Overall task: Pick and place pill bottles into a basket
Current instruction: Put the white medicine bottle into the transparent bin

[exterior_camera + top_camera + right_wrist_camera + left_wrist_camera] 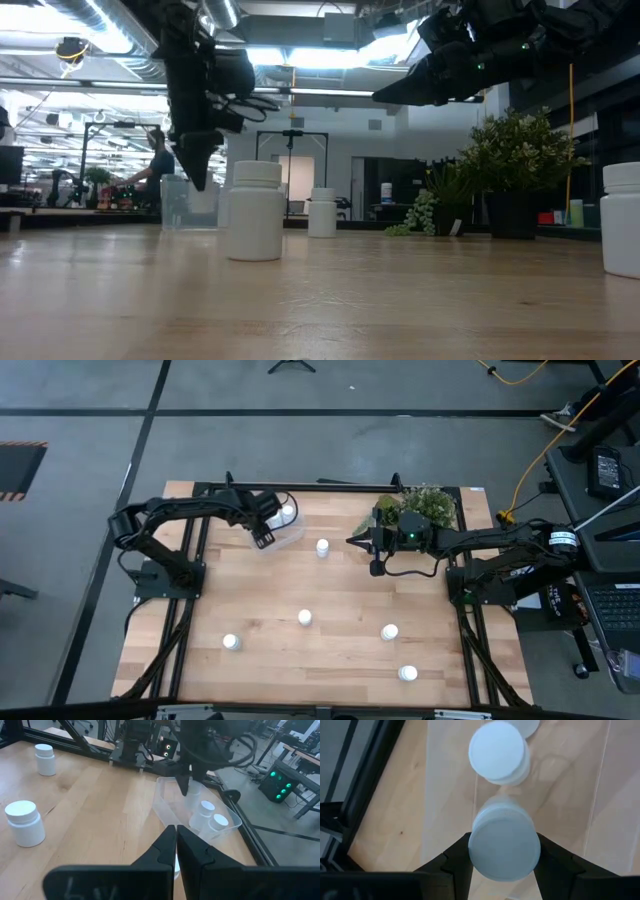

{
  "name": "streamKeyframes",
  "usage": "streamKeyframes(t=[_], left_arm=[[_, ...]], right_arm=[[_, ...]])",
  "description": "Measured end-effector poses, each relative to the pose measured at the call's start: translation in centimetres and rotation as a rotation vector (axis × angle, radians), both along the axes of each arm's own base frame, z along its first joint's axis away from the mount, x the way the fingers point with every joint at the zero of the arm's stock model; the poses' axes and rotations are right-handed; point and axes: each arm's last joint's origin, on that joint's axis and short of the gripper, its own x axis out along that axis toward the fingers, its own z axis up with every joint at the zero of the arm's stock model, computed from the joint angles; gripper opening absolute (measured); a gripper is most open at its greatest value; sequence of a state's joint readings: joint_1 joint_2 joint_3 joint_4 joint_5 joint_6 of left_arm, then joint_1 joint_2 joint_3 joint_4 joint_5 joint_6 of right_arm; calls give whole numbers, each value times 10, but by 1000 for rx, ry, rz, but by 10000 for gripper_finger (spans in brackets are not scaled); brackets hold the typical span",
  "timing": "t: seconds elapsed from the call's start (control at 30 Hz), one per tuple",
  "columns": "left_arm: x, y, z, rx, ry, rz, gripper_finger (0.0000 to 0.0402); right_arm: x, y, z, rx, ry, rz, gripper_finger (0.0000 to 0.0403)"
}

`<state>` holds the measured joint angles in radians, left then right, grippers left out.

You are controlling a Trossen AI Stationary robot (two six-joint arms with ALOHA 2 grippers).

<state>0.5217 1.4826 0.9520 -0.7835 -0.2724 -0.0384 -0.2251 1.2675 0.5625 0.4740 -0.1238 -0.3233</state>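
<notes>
My left gripper [264, 530] hangs over the clear basket [167, 812] at the table's far left, shut on a white pill bottle [504, 845]. Two more pill bottles [205, 810] [218, 823] stand on the basket's floor; one [498, 753] stands just to one side of the held one. Several pill bottles stand upright on the wood: one [323, 547] near the middle far side and others [305, 617] [231, 642] [389, 631] [407, 673] toward the near edge. My right gripper [176, 840] waits shut in the air right of centre [360, 542]. My left gripper pinches the pill bottle by its round side [476, 851] between its two fingers [455, 857], one on each side. The fingers come from above, slanting steeply down. The bottle is lifted clear, over the basket, with one round end facing the wrist camera.
A green bushy plant [425, 505] stands at the far right, behind my right arm. Black frame rails [330, 487] run along the table's far edge and sides. Bare wood lies between the scattered bottles in the middle [300, 580].
</notes>
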Motion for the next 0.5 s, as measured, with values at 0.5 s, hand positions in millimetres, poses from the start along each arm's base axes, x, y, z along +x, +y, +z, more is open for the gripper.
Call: streamKeyframes(t=[0.5], left_arm=[[3, 4, -9, 3, 43, -2, 198]], right_arm=[[0, 0, 0, 0, 0, 0, 19]])
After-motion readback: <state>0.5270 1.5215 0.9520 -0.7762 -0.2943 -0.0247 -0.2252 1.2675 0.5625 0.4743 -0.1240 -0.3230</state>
